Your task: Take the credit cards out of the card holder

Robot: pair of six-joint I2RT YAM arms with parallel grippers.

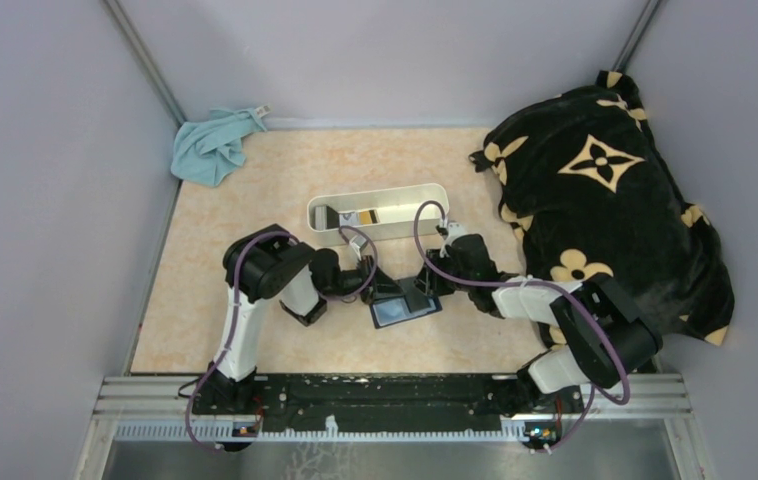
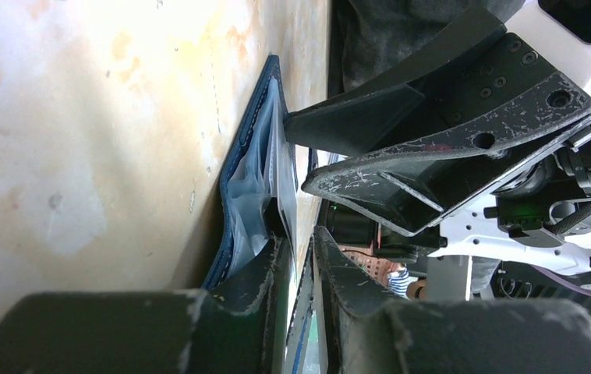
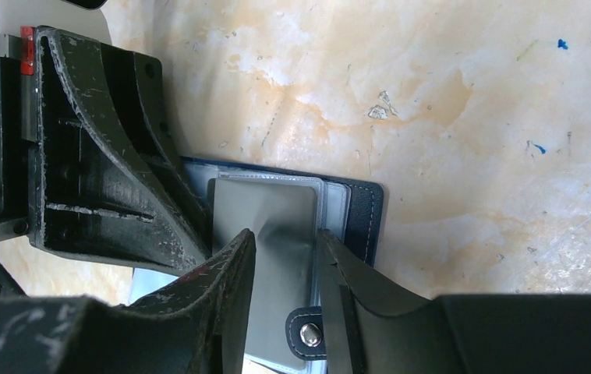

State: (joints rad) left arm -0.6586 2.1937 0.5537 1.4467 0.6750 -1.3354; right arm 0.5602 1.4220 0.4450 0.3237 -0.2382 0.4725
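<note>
**Fig.** Small dark navy-blue folding card holder (image 1: 407,310), shown open on the mottled beige table (image 1: 245,210), at 6 o'c of the long white oblong plastic tray (image 1: 425,193), in which a few cards (image 1: 360,217) are seen.

L gripper (image 2: 306,269) is set at the holder's 9 o'c edge. Its jaws are nearly together w/ a thin leaf seemingly between them; whether that leaf is clamped can't be told.

R gripper (image 3: 284,265) is placed at the holder's 2 o'c side. Its jaws are apart, tips astride a flat grey plastic credit card (image 3: 269,218) lying over the clear sleeves; no pinch is made out.

Risks, as judged:
- (a) The card is thin & flat, so the tips may be slid over its face w/o an edge being caught.
- (b) The sleeve may be taken w/ the card, so the holder would be dragged or lifted if L's hold is weak.
- (c) The grippers are set just beside each other, so contact is likely on any sideways move.
- (d) R's finger may be snagged by the snap tab (image 3: 308,335) at the card's 6 o'c.
</note>
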